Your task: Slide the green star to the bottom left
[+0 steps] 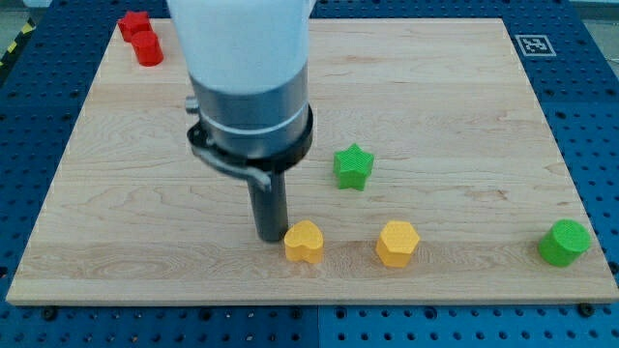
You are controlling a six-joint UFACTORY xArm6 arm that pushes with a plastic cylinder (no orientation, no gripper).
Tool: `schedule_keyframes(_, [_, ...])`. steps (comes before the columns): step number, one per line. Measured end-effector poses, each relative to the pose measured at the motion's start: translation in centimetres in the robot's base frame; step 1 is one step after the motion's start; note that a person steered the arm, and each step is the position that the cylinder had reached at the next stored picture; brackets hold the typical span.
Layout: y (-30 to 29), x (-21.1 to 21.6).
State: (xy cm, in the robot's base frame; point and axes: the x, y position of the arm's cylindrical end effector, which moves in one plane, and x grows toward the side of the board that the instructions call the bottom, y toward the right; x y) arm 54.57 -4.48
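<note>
The tip (270, 238) rests lower center, touching the yellow heart (304, 242), left of the green star (353, 166). This jawless end effector seemingly must circle upper right first.

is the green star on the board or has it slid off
On the board. The green star-shaped block sits flat on the wooden board, right of centre, well inside its edges. My tip is lower left of it, not touching.

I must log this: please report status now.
My tip left of yellow heart, touching or nearly. Green star untouched, mid-board. Heart near its path.
</note>
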Motion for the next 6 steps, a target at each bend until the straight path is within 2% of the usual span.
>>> schedule_keyframes(1, [3.1,-2.6])
schedule_keyframes(3, [15.8,-2.6])
schedule_keyframes(4, [20.6,-4.3])
schedule_keyframes(5, [20.0,-6.8])
schedule_keyframes(6, [16.0,-8.1])
